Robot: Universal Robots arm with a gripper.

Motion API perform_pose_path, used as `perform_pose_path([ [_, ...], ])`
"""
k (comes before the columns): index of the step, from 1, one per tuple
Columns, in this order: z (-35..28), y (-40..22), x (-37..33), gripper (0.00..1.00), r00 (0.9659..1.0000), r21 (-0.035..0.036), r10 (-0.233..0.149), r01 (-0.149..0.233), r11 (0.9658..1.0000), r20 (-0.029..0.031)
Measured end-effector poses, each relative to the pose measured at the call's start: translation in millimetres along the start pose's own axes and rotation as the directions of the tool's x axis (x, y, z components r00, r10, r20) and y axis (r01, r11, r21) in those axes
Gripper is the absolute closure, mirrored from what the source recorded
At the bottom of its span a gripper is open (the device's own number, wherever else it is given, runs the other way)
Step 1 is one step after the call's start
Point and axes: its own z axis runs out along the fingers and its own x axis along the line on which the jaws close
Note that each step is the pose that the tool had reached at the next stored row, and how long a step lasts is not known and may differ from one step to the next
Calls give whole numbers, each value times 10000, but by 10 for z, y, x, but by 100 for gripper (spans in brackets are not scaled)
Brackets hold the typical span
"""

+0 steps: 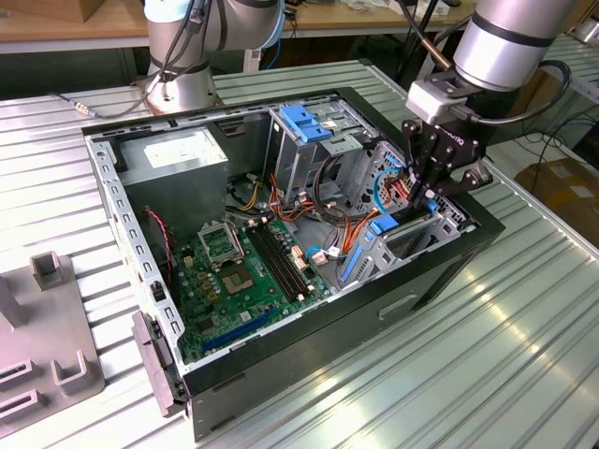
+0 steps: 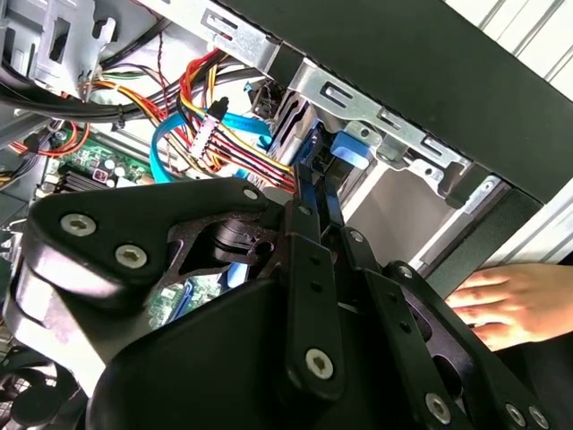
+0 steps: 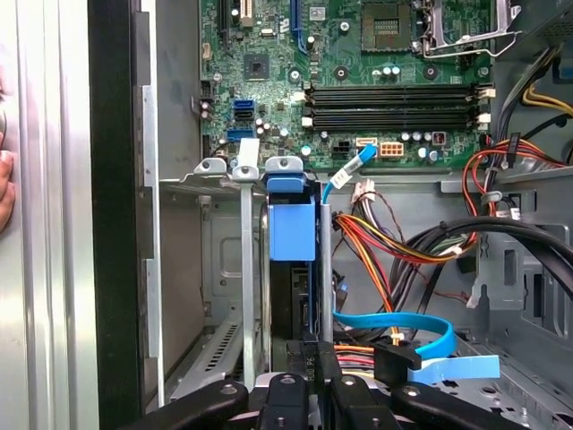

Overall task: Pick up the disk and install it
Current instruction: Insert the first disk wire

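Note:
The disk (image 3: 292, 228) stands on edge in a narrow metal bay at the front corner of the open computer case (image 1: 440, 281), its bright blue carrier frame (image 2: 320, 170) showing along the edge. My gripper (image 1: 421, 192) reaches down into the case over that bay. In both wrist views its black fingers (image 3: 307, 367) sit tight on either side of the disk's blue edge, so the gripper (image 2: 318, 193) is shut on the disk. The disk's flat faces are mostly hidden between the bay's rails (image 3: 246, 269).
Red, orange and blue cables (image 3: 394, 327) crowd the space beside the bay. The green motherboard (image 1: 234, 271) lies on the case floor. A blue bracket (image 1: 304, 122) tops the silver drive cage. A person's hand (image 2: 501, 305) rests outside the case wall. A grey fixture (image 1: 47, 355) sits at the exterior view's left.

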Motion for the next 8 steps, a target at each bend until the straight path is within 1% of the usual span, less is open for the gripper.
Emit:
perform_pose_path([
  [4,19,0,-1,84,10000,1,0,0,10000,3],
  [8,52,1,-2,84,10000,-4,0,0,10000,-2],
])
